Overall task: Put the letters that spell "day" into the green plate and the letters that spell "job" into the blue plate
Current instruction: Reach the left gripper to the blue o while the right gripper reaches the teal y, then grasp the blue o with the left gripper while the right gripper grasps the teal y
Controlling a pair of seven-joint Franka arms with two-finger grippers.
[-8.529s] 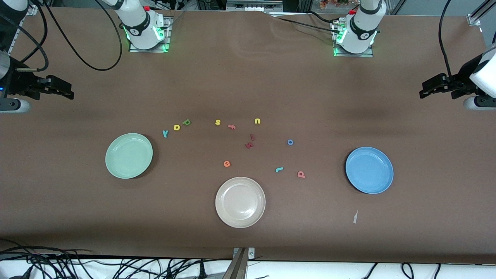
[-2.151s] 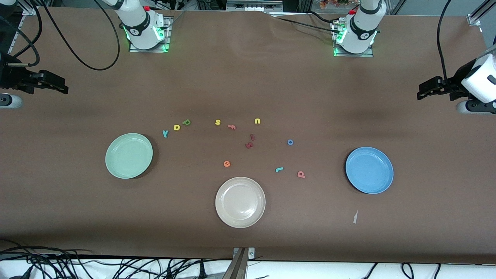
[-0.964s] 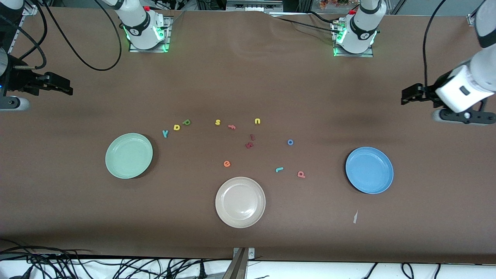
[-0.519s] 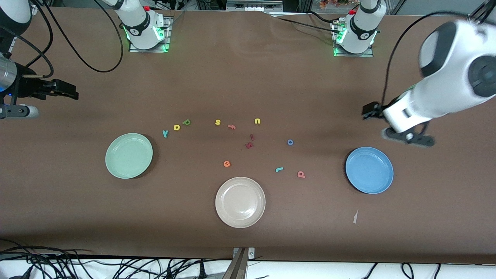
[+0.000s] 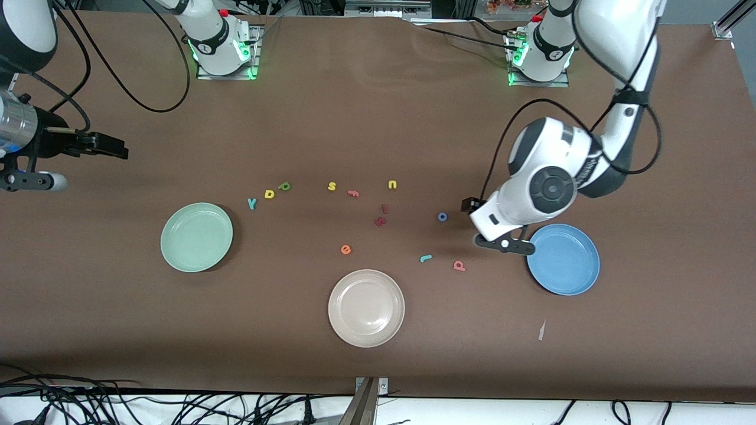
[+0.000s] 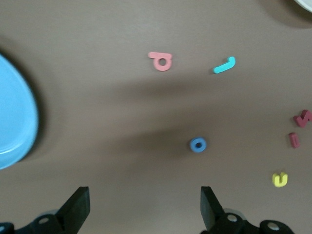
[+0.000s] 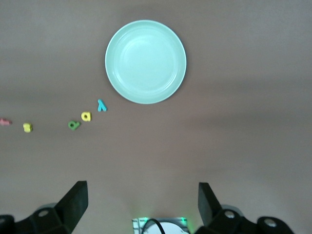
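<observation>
arms: glossy white, black joints | cables: black loops | bases: green-lit | pincer fingers: black

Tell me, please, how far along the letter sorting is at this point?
Nothing is sorted yet: the green plate and the blue plate hold no letters. The open left gripper hangs over the table by the blue o; the open right gripper waits at its end. All the letters remain on the table.

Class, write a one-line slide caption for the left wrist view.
Open left gripper hangs above the blue o, with pink b, teal j and blue plate nearby.
</observation>
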